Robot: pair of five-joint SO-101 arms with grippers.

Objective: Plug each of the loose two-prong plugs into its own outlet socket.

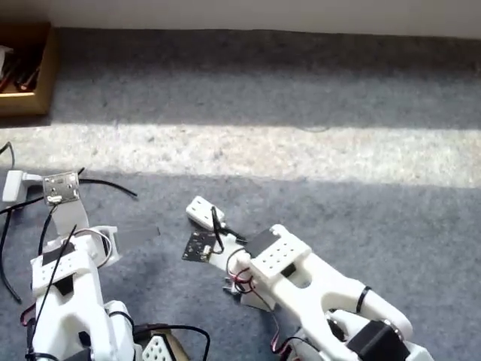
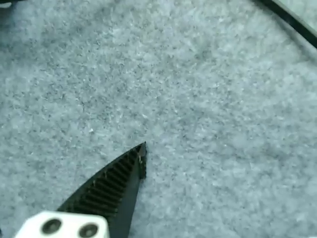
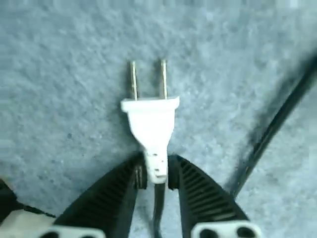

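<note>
A white two-prong plug [image 3: 150, 116] is held just over the grey carpet with its prongs pointing away from my right gripper [image 3: 154, 171]. That gripper is shut on the plug's narrow rear neck, where its black cord leaves. From above, the same plug [image 1: 201, 212] sits just ahead of the right gripper [image 1: 213, 230] at centre. My left gripper [image 1: 101, 229] hovers low at the left with its jaws spread apart; one black finger [image 2: 121, 181] shows over bare carpet with nothing in it. Another white plug-like piece [image 1: 13, 184] lies at the far left edge.
Black cords [image 1: 105, 183] trail over the carpet near the left arm, and one cord [image 3: 277, 124] runs beside the held plug. A wooden box [image 1: 30, 71] stands at the back left. A bright sunlit band [image 1: 301, 154] crosses the carpet.
</note>
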